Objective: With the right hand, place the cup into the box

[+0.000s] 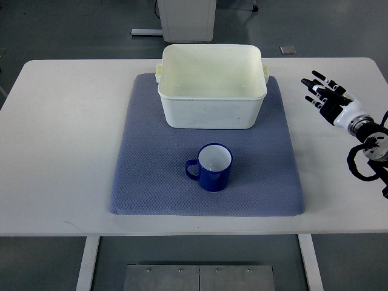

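A blue-grey quilted mat point(151, 182) lies on the white table point(54, 151); grey floor beyond

You have on the table point(60, 151):
- one blue cup point(210, 167)
- one white box point(212, 85)
- one blue-grey mat point(151, 176)
- one robot hand point(326, 96)

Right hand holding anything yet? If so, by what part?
Nothing held. The right hand is over bare table, fingers spread, well apart from the blue cup, which stands upright on the mat, handle untouched.
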Robot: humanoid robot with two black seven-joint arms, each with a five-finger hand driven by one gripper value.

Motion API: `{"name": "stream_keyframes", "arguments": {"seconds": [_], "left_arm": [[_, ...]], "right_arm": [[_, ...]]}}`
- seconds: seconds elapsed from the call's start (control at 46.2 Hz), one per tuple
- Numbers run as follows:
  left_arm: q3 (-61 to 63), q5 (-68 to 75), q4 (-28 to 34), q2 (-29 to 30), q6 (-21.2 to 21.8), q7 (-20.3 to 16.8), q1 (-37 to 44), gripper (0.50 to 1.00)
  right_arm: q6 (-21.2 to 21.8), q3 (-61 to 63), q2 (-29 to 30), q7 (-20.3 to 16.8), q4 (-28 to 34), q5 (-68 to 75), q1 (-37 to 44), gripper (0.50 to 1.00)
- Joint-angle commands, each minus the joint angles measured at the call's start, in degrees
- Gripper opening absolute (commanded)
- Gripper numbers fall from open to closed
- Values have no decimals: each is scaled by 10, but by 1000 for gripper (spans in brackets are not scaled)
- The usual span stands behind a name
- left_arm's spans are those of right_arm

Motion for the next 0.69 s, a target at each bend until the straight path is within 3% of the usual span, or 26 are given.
{"name": "stream_keyframes", "arguments": {"seconds": [0.0, 0.672], "left_arm": [[0, 0, 0, 0, -1, 0, 0, 1000], [0, 0, 1, 0, -1, 0, 1, 1000]], "right_arm": [[0, 0, 0, 0, -1, 0, 0, 1000], [0, 1, -4, 0, -3, 0, 1, 1000]]}}
